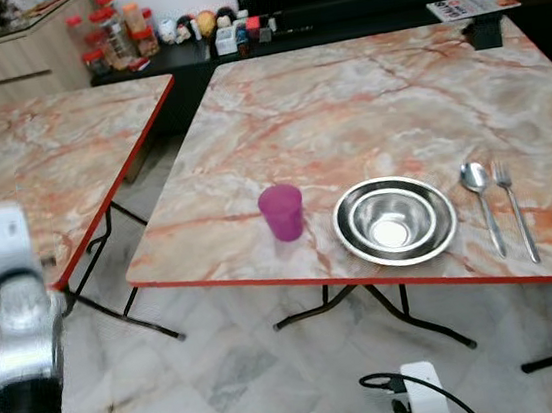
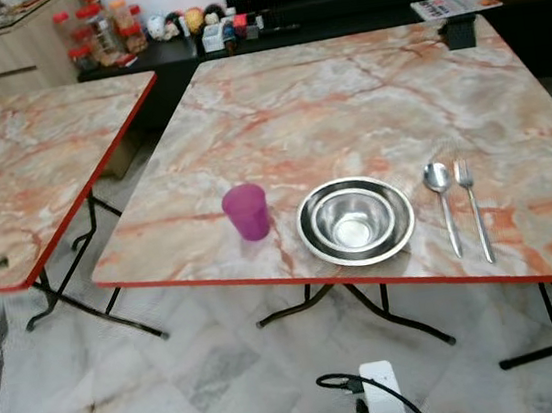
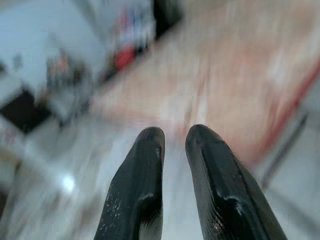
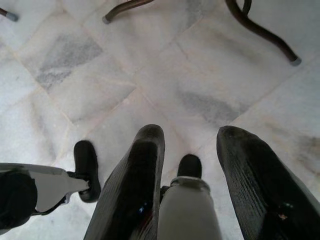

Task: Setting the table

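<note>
Left wrist view heavily blurred; only a pink-orange tabletop and cluttered background make out. Left gripper [image 3: 174, 137]: fingers nearly together, a narrow gap, holding nothing. The left arm [image 1: 14, 329] is raised at the frame's left, cut off by the edge. Right gripper [image 4: 190, 145]: fingers apart, moderately wide, empty, pointing down at the marble floor [image 4: 165, 85] beside table legs.

Two marble-top tables; the nearer main table [image 1: 363, 95] carries the setting along its front edge: one purple cup [image 1: 282, 212], one steel bowl [image 1: 395, 220] in a larger steel dish just beside it, then one spoon [image 1: 479, 202] and one fork [image 1: 514, 205], parallel, near the front right corner. One magazine [image 1: 473, 4] lies past the far right corner. Jars [image 1: 112, 35] on the counter beyond are too small to count.
</note>
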### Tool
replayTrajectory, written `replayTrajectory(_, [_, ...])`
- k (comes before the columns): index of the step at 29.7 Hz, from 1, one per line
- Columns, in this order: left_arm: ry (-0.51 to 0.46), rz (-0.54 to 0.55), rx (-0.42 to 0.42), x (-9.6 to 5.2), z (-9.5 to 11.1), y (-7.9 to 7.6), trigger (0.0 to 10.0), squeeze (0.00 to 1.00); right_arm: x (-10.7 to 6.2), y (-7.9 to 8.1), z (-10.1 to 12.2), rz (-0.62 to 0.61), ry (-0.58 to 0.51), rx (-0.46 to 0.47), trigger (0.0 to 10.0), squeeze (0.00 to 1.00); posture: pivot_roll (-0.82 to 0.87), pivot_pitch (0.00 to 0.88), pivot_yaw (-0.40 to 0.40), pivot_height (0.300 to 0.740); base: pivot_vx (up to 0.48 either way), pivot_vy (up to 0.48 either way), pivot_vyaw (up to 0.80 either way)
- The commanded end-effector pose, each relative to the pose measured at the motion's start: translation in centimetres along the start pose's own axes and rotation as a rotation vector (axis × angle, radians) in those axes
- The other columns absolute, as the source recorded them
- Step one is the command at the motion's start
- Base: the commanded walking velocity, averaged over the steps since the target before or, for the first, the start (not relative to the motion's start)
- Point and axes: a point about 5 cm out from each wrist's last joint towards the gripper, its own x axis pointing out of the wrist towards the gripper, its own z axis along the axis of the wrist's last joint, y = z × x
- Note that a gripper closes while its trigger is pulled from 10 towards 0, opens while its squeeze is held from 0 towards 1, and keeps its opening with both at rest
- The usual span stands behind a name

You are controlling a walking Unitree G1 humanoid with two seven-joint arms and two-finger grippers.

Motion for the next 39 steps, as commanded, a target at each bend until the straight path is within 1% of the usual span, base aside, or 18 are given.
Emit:
replayTrajectory(1, [0.107,-0.008,0.015,-1.2,-3.4,-0.2,10.0,0.00,0.0,-0.1,0.0,0.002,-0.002,0.008,10.0,0.00,-0.16,0.000,0.087,0.740,0.000,0.000,0.00])
replayTrajectory(2, [0.176,-0.038,0.032,-2.3,-5.5,-0.7,10.0,0.00,0.0,-0.4,0.0,0.000,-0.002,-0.004,10.0,0.00,-0.16,0.000,0.075,0.740,0.000,0.000,0.00])
replayTrajectory(4, [0.304,-0.105,0.053,-4.8,-9.0,-1.8,10.0,0.00,0.0,-1.0,0.1,-0.008,-0.003,-0.017,10.0,0.00,-0.16,0.000,0.062,0.740,0.000,0.000,0.00])
replayTrajectory(5, [0.304,-0.105,0.053,-4.8,-9.0,-1.8,10.0,0.00,0.0,-1.0,0.1,-0.008,-0.003,-0.017,10.0,0.00,-0.16,0.000,0.062,0.740,0.000,0.000,0.00])
replayTrajectory(6, [0.367,-0.148,0.066,-6.1,-10.6,-2.4,10.0,0.00,0.0,-1.3,0.1,-0.012,-0.003,-0.021,10.0,0.00,-0.17,0.000,0.055,0.740,0.000,0.000,0.00])
replayTrajectory(7, [0.465,-0.240,0.071,-8.4,-12.8,-3.7,10.0,0.00,-0.1,-1.8,0.3,-0.020,-0.005,-0.028,10.0,0.00,-0.17,0.000,0.040,0.740,0.000,0.000,0.00])
replayTrajectory(11, [0.628,-0.460,0.101,-13.0,-15.7,-6.6,10.0,0.00,0.0,-2.5,0.7,-0.029,-0.013,-0.042,10.0,0.00,-0.18,0.000,0.024,0.740,0.000,0.000,0.00])
replayTrajectory(14, [0.690,-0.584,0.109,-15.5,-16.4,-8.4,10.0,0.00,0.0,-2.6,1.2,-0.027,-0.022,-0.047,10.0,0.00,-0.18,0.000,0.016,0.740,0.000,0.000,0.00])
replayTrajectory(15, [0.710,-0.644,0.114,-16.5,-16.5,-9.4,10.0,0.00,0.1,-2.5,1.3,-0.021,-0.024,-0.056,10.0,0.00,-0.17,0.000,0.011,0.740,0.000,0.000,0.00])
replayTrajectory(17, [0.712,-0.689,0.116,-17.1,-16.3,-10.2,10.0,0.00,0.1,-2.3,1.4,-0.015,-0.024,-0.061,10.0,0.00,-0.17,0.000,0.011,0.740,0.000,0.000,0.00])
replayTrajectory(21, [0.713,-0.711,0.114,-17.2,-16.3,-10.4,10.0,0.00,0.1,-2.2,1.4,-0.012,-0.024,-0.062,10.0,0.00,-0.17,0.000,0.011,0.740,0.000,0.000,0.00])
replayTrajectory(22, [0.697,-0.735,0.112,-17.2,-15.8,-11.0,10.0,0.00,0.1,-2.0,1.4,-0.008,-0.027,-0.054,10.0,0.00,-0.19,0.000,0.040,0.740,0.000,0.000,0.00])
replayTrajectory(23, [0.685,-0.753,0.111,-17.2,-15.5,-11.4,10.0,0.00,0.2,-1.7,1.5,-0.004,-0.030,-0.048,10.0,0.00,-0.19,0.000,0.040,0.740,0.000,0.000,0.00])
replayTrajectory(25, [0.666,-0.801,0.154,-17.3,-15.2,-11.9,10.0,0.00,0.2,-1.2,1.2,0.001,-0.025,-0.039,10.0,0.00,-0.20,0.000,0.058,0.740,0.000,0.000,0.00])
replayTrajectory(30, [0.664,-0.825,0.186,-17.3,-15.3,-11.9,10.0,0.00,0.1,-0.9,0.6,0.002,-0.013,-0.036,10.0,0.00,-0.21,0.000,0.080,0.740,0.000,0.000,0.00])
replayTrajectory(32, [0.667,-0.830,0.192,-17.4,-15.3,-11.9,10.0,0.00,0.0,-1.0,0.4,-0.008,-0.007,-0.036,10.0,0.00,-0.21,0.000,0.082,0.740,0.000,0.000,0.00])
replayTrajectory(36, [0.676,-0.832,0.196,-17.8,-15.7,-11.7,10.0,0.00,-0.1,-1.5,0.0,-0.028,0.001,-0.019,10.0,0.00,-0.20,0.000,0.084,0.740,0.000,0.000,0.80])
replayTrajectory(39, [0.683,-0.820,0.191,-17.8,-15.8,-11.5,10.0,0.00,-0.1,-1.4,0.0,-0.023,0.003,-0.019,10.0,0.00,-0.19,0.000,0.081,0.740,0.000,0.000,0.80])
